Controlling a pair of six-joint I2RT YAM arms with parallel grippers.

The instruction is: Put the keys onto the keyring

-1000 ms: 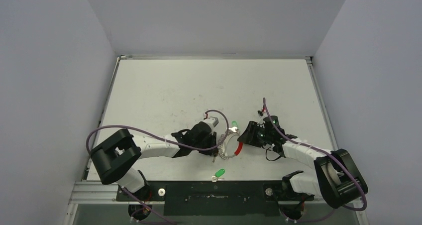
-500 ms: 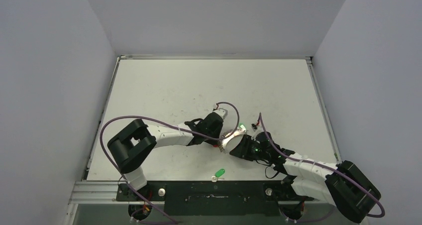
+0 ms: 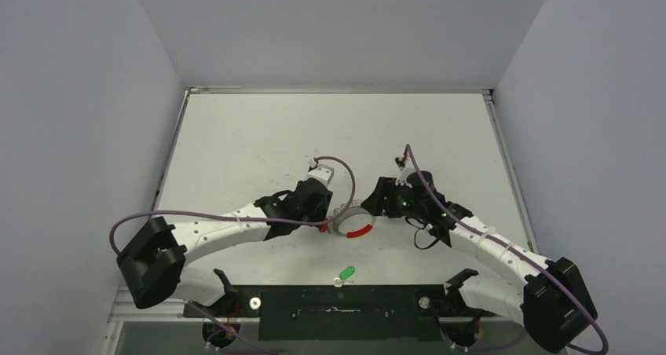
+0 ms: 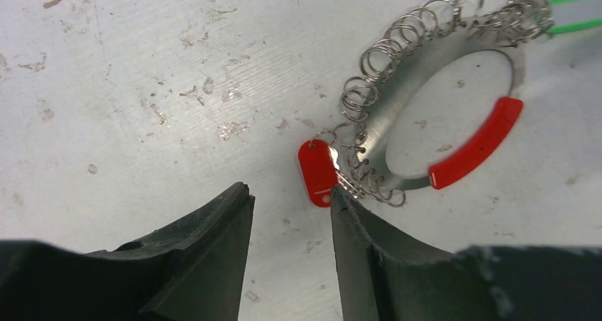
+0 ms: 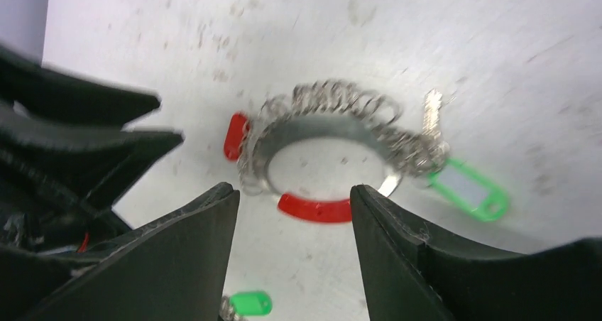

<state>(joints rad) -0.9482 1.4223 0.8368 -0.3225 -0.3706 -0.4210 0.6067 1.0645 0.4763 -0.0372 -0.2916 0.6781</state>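
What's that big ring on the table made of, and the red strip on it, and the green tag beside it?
The keyring looks like polished metal: a flat silvery band catching light, hung with thin wire coils. Its red sleeve seems glossy plastic, smooth with a bright sheen. The green key tag is probably plastic around a pale label window, though that view is blurred.

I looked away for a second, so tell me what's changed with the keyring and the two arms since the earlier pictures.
Both the left end effector and the right end effector opened and drew apart, letting go of the keyring, which had been held tilted between them and now lies flat on the table. The loose green key by the near edge stayed put.
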